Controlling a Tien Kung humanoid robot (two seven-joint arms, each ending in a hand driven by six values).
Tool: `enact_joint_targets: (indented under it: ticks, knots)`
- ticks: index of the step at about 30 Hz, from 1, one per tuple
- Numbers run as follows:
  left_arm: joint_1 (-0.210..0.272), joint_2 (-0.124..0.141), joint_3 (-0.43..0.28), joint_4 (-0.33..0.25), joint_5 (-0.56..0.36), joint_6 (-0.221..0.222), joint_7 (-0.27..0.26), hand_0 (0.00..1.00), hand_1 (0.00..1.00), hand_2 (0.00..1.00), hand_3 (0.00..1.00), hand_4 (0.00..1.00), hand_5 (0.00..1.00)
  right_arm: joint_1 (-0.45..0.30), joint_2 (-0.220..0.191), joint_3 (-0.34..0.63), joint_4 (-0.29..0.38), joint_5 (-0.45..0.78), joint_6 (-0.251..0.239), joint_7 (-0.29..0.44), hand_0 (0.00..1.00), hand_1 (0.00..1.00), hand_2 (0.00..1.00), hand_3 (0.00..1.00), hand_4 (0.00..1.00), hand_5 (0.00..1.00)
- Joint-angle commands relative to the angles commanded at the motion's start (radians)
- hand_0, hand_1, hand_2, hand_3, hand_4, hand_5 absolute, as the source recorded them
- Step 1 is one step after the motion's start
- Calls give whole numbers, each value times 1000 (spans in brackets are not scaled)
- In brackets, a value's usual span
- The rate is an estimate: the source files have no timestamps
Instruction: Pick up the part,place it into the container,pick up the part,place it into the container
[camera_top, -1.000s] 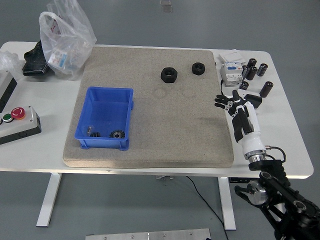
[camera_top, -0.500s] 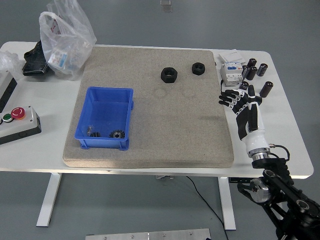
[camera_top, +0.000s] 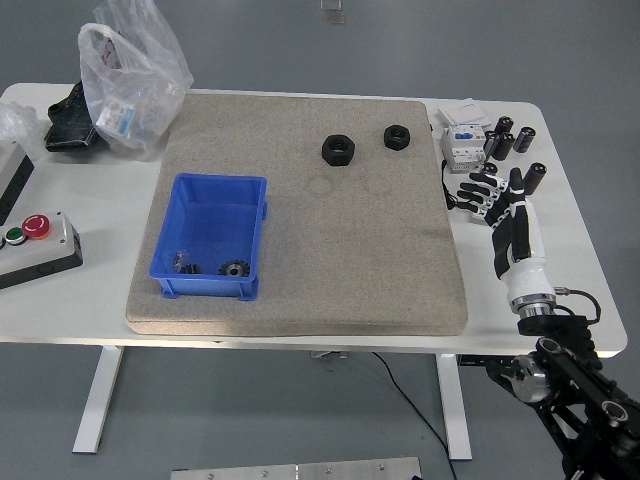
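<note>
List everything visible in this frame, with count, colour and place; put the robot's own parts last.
Nuts: 2, black, far part of the mat, larger left of smaller.
Container: 1, blue, left part of the mat.
Small parts: at least 2, dark, at the container's near end.
Mat: 1, beige, table centre.
Table: 1, white.
Plastic bag: 1, clear, far left.
Black object: 1, beside the bag.
Button box: 1, grey, red and green buttons, left edge.
Electrical module: 1, white, far right.
Cylinders: several, black, far right.
Right hand: 1, black and white, fingers spread, over the table's right side, holding nothing.
</note>
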Motion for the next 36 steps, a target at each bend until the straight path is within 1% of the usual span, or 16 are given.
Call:
enact_joint_targets:
  ticks: [13,14,19,20,36]
  knots:
    - [1,2,-14,0,40,1,0,653,535,589,687,660,241,-5,4,25,10,-41,-17,-8,525,534,587,616,960,998]
    - [1,1,-14,0,41,2,-2,653,554,590,687,661,241,-6,3,25,11,-44,-17,-9,525,534,588,621,952,998]
    - [0,1,-12,0,42,2,-8,653,554,590,687,661,241,-7,3,26,12,-50,-17,-12,525,534,588,621,952,998]
    - [0,0,-11,0,41,2,-11,653,570,593,686,660,240,-7,3,26,13,-52,-17,-13,521,530,588,619,951,998]
    - [-1,0,-9,0,40,3,-22,653,581,592,685,657,238,-7,1,36,24,-93,-30,-29,515,525,597,618,946,998]
